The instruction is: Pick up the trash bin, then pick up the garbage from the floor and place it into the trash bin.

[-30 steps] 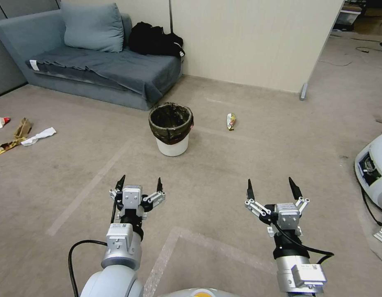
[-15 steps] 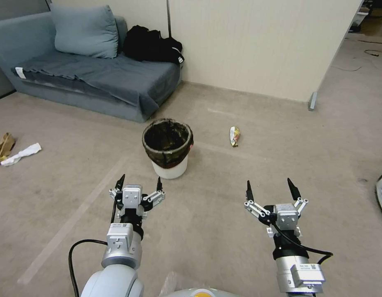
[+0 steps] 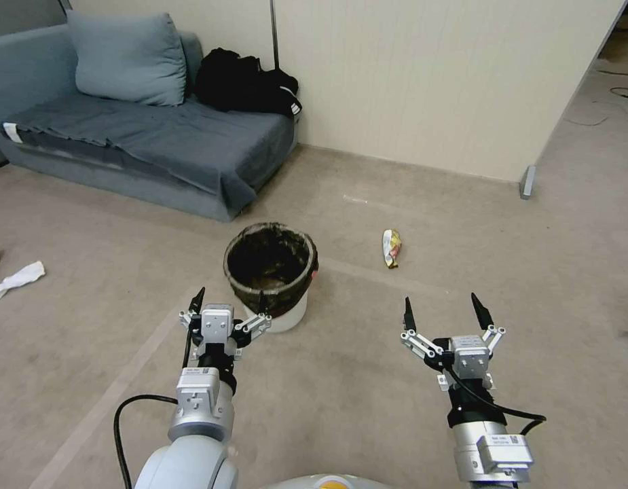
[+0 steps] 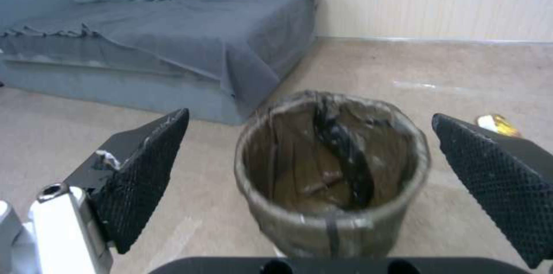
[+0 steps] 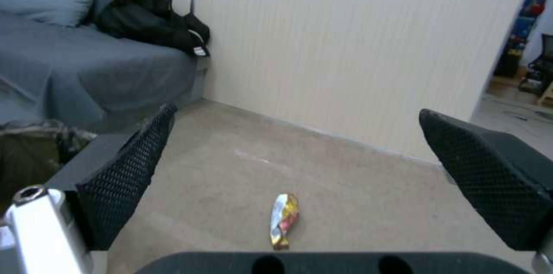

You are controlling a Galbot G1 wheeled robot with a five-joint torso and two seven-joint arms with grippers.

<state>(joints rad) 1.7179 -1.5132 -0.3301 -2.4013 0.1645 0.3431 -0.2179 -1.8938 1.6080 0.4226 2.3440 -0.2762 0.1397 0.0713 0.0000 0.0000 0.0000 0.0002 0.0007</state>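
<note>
The trash bin [image 3: 271,275], a small white bucket with a dark bag liner over its rim, stands on the carpet straight ahead of my left gripper [image 3: 229,299]. That gripper is open and empty, its right fingertip just in front of the bin's near rim. In the left wrist view the trash bin [image 4: 331,174] sits between the open fingers, still a little ahead. My right gripper [image 3: 442,307] is open and empty too. A yellow-and-red wrapper [image 3: 392,247], a piece of the garbage, lies beyond it; the same wrapper [image 5: 284,220] shows in the right wrist view. White tissue [image 3: 16,280] lies far left.
A grey sofa [image 3: 137,146] with a cushion and a black bag [image 3: 246,83] stands at the back left. A cream partition wall [image 3: 436,81] runs behind the bin, ending at a metal foot [image 3: 528,182]. Open carpet lies to the right.
The whole view has advanced: bin and wrapper sit nearer and lower in the picture, the left litter has slid toward the edge. Both grippers hold the same open pose.
</note>
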